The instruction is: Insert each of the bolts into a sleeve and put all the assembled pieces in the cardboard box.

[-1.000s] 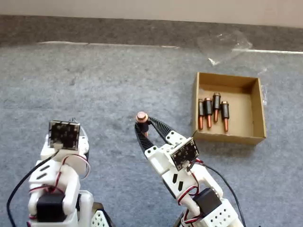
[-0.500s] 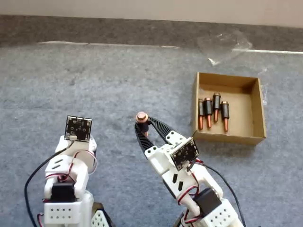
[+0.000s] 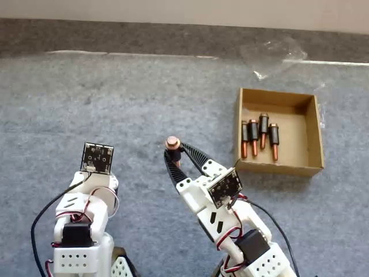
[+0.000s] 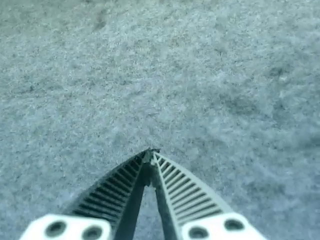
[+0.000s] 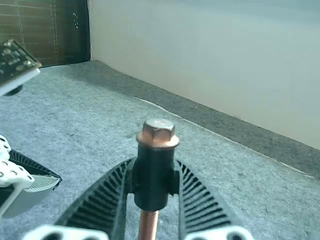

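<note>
- Grey, felt-like table (image 3: 144, 98), closed at the far edge by a pale wall (image 3: 173, 8).
- Close to the far edge, toward the right corner: clear plastic bag (image 3: 273, 56), crumpled and hard to make out against the grey. Not possible to tell whether anything is inside.
- Toward the right edge: open cardboard box (image 3: 277, 168), lying flat.
- Inside it, side by side and nearer its left wall: four assembled pieces (image 3: 253, 131), each one a copper shank in a black collar, heads toward the far edge. Too small to tell whether touching each other or just apart.
- About the middle of the table, well apart from the box: right gripper (image 3: 176, 154), jaws pinching a black sleeve (image 5: 151, 185) from both sides and holding it upright.
- Through this sleeve: copper bolt (image 5: 157, 132), its hexagon head sitting on the sleeve's top, its shank coming out below between the ribbed fingers. Lower end of the shank cut off by the picture's edge in the right wrist view.
- From the high view, only the bolt's head plainly seen, the sleeve mostly hidden between the fingers. Held well above the felt.
- Toward the near left corner: left gripper (image 4: 151, 152), jaws pressed together at the tips, pointing down at bare felt. Hidden under its own arm in the high view. Cannot tell whether the tips touch the surface.
</note>
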`<state>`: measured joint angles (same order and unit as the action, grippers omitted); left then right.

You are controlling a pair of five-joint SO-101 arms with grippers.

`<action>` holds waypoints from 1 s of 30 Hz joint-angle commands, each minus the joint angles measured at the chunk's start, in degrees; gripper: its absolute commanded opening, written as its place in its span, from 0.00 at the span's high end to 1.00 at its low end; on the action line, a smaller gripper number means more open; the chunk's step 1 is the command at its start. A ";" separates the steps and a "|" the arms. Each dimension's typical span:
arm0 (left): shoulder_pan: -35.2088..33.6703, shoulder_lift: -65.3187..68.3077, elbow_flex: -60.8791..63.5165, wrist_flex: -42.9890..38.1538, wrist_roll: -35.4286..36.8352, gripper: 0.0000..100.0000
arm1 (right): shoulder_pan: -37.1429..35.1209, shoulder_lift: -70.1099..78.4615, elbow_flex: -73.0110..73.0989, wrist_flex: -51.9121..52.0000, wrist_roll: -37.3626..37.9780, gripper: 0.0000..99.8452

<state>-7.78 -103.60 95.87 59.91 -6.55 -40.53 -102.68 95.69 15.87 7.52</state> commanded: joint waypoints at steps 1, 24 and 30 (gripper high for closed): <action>0.04 -0.40 1.27 1.67 -0.09 0.99 | 0.84 -0.84 6.20 -0.22 0.53 1.00; -0.40 -0.40 1.27 16.26 11.87 0.99 | 1.10 -0.75 6.20 2.59 0.53 1.00; -0.40 -0.40 1.27 16.26 11.87 0.99 | 1.80 -0.84 6.11 2.86 0.53 1.00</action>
<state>-7.78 -103.60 95.87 76.00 4.70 -40.18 -102.68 95.69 18.68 7.52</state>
